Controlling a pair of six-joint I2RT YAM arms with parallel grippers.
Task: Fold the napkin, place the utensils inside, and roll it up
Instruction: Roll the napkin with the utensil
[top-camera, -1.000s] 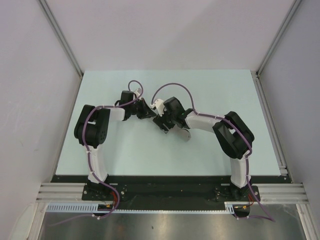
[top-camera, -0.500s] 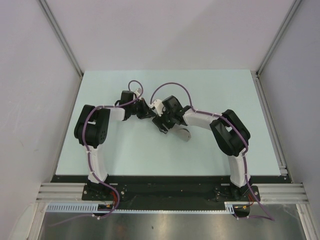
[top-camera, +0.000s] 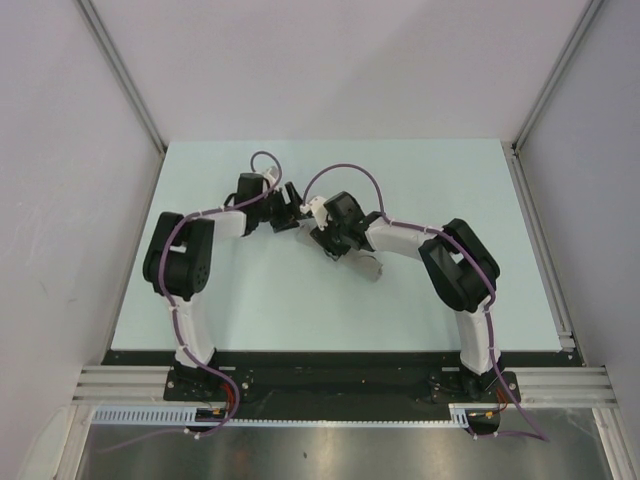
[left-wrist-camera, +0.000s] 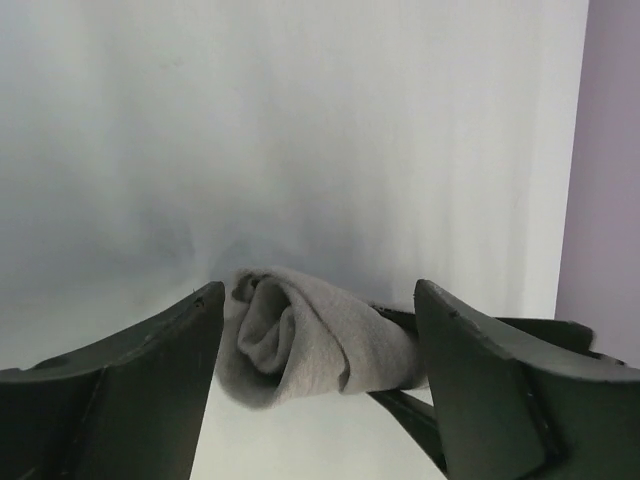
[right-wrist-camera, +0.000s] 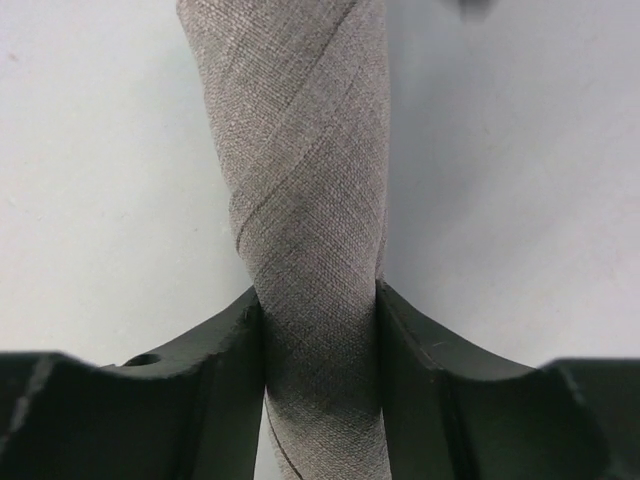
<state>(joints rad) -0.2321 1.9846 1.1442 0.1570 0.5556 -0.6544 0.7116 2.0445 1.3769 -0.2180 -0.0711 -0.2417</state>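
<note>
Rolled napkin (right-wrist-camera: 300, 130) clamped in right gripper (right-wrist-camera: 320, 310); left gripper (left-wrist-camera: 318, 300) open, straddling its end. Unheld end may spring loose and unroll on tabletop (top-camera: 450, 190).

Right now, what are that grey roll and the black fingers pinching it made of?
The napkin looks like woven cloth, matte grey-beige: fine crisscross weave, soft wrapped folds. The right gripper's fingers look like hard black plastic, dull with faint sheen; possibly coated metal.

Seen from above, the rolled napkin (top-camera: 371, 267) lies mostly hidden under the right gripper (top-camera: 325, 241), both pale ends showing; the right wrist view cuts it off top and bottom, and its far end vanishes behind one finger (left-wrist-camera: 480, 380) of the left gripper (left-wrist-camera: 318, 300)
</note>
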